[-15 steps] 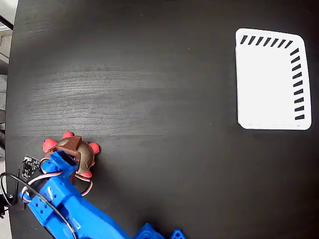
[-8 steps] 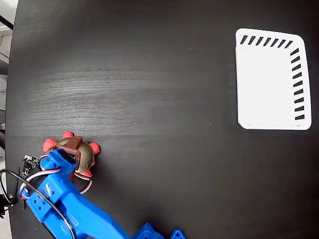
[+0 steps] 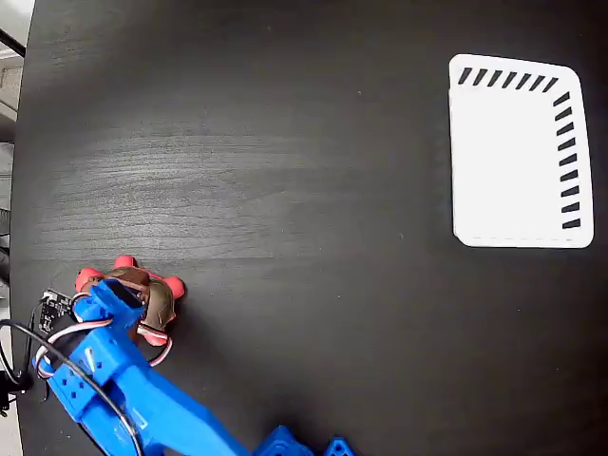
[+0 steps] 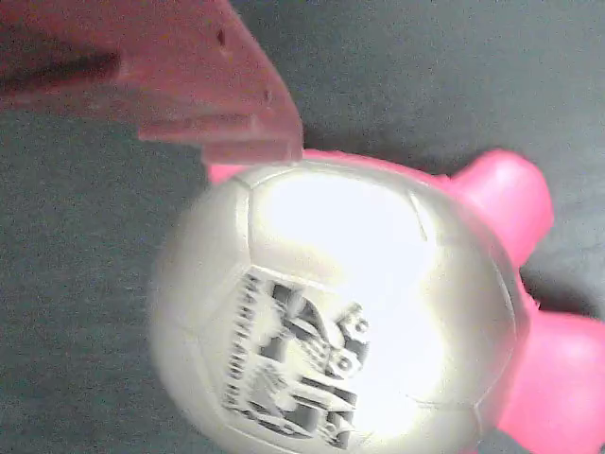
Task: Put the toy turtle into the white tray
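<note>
Shifted slightly left: glossy domed toy turtle [image 3: 142, 294].

The toy turtle [image 4: 350, 322] fills the wrist view, its shiny pale shell bearing a dark printed mark, pink limbs at the right. One brown pincer finger [image 4: 180, 85] touches the shell's upper-left edge. Dark tabletop [image 4: 416, 76] lies behind.

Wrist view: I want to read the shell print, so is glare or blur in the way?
Wrist view: glare whitens the turtle shell's top, and the dark print is soft, partly legible. Fixed view: sharp, but the gripper covers most of the shell.
</note>
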Robot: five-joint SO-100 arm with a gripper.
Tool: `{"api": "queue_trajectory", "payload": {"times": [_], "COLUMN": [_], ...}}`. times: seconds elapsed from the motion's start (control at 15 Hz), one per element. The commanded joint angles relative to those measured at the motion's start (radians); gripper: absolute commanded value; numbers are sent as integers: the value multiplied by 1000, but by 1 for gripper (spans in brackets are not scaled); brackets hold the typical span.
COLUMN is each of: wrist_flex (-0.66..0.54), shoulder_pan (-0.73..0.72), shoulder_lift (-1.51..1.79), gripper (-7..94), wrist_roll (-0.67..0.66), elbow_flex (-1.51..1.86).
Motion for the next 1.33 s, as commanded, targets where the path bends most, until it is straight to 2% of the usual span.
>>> {"api": "queue_trajectory", "payload": {"times": [0.0, 0.2, 0.47, 0.8, 0.93, 1.27], "wrist_flex": [5, 11, 132, 379, 486, 652], "shoulder_pan": [-15, 2, 121, 382, 531, 854], "shoulder_lift": [29, 69, 281, 448, 449, 368], "gripper": [-1, -1, -1, -1, -1, -1], "wrist_roll": [2, -14, -175, -448, -558, -776], "elbow_flex": [-17, 2, -21, -196, -314, -649]}}
